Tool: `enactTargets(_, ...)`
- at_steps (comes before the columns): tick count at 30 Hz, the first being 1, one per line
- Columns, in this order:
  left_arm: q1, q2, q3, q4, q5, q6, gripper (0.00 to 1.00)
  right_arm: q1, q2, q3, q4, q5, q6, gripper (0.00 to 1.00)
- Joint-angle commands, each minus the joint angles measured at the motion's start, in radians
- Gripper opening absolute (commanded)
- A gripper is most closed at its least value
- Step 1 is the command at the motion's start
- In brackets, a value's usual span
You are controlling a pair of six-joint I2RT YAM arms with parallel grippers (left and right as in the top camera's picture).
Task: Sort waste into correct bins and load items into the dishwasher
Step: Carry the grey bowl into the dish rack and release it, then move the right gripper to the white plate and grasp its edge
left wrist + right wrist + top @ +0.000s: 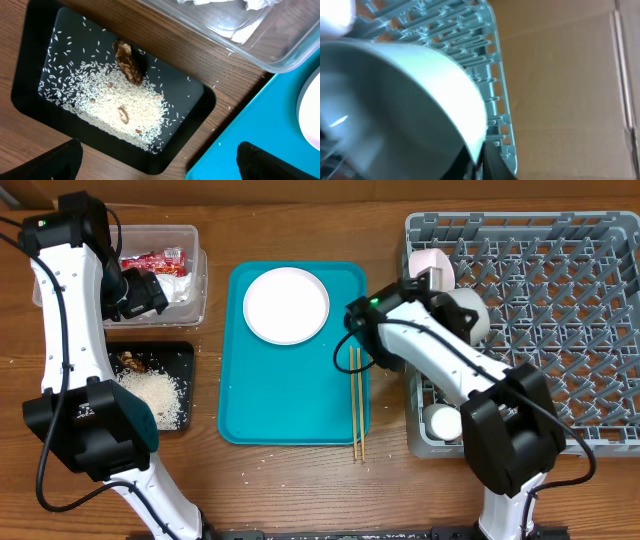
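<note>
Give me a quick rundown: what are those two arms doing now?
Left gripper open, empty, above black tray. Right gripper shut on white bowl at dish rack. Plate, chopsticks not yet loaded. Nothing seen blocking.

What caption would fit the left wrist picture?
Loose white rice grains and a small brown food lump lie in a shallow black rectangular tray beside a clear plastic tub.

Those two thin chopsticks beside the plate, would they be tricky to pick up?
Probably. The chopsticks look thin, stiff and light, lying flat along the right edge of the teal tray, so little stands up to grip. Being slender, they might roll or slide apart if nudged.
</note>
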Motion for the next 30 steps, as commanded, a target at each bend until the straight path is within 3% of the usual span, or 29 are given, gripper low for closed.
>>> enactTargets(1, -0.002, -0.017, 0.006, 0.002, -0.009, -0.014, 1.00, 0.027, 0.005, -0.012, 0.000, -0.099, -0.007, 0.25)
enactTargets(3, -0.002, -0.017, 0.006, 0.002, -0.009, -0.014, 1.00, 0.031, 0.005, -0.012, -0.001, -0.124, -0.007, 0.69)
enactTargets(5, -0.002, -0.017, 0.006, 0.002, -0.009, -0.014, 1.00, 0.035, 0.005, -0.011, -0.008, -0.145, -0.007, 0.98)
enactTargets(11, -0.002, -0.017, 0.006, 0.002, -0.009, -0.014, 1.00, 0.079, 0.004, 0.036, -0.083, -0.146, 0.001, 1.00)
enactTargets(20, -0.002, -0.017, 0.006, 0.002, -0.009, -0.014, 1.00, 0.132, -0.038, 0.340, -0.056, -0.270, -0.004, 1.00)
enactTargets(25, -0.002, -0.017, 0.006, 0.002, -0.009, -0.014, 1.00, 0.130, -0.037, 0.413, 0.271, -0.808, -0.116, 1.00)
enactTargets(28, -0.002, -0.017, 0.006, 0.001, -0.009, -0.014, 1.00, 0.130, -0.027, 0.356, 0.471, -0.980, -0.116, 1.00)
enactTargets(30, -0.002, -0.017, 0.006, 0.001, -0.009, -0.014, 1.00, 0.130, -0.017, 0.310, 0.574, -1.027, -0.115, 0.93)
